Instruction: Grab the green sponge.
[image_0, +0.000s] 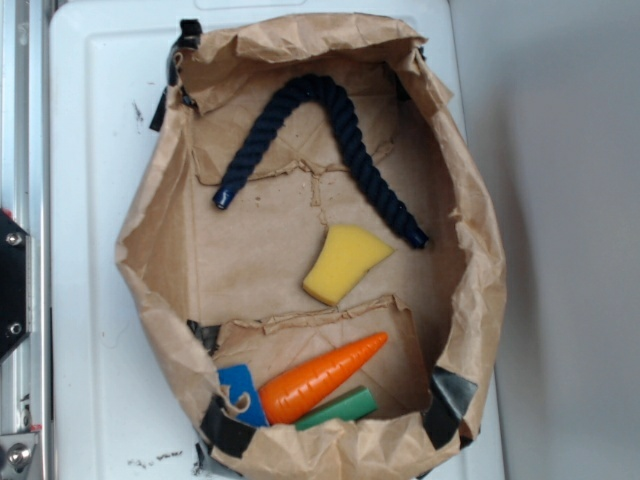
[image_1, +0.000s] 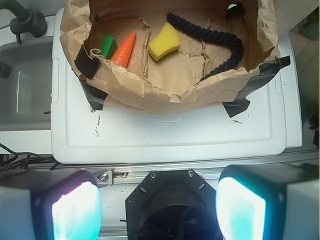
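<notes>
Pale yellow foam sponge lies free mid paper bag; carrot at 6 o'clock. Gripper jaws wide, well apart. Come straight down, avoid rope.

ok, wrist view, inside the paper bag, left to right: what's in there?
green block → carrot → yellow sponge → dark rope. The block and carrot sit side by side at the left; the rope starts just beyond the sponge and curves off to the right.

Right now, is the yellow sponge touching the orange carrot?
Apart. The exterior view shows brown paper between the sponge and the carrot.
</notes>
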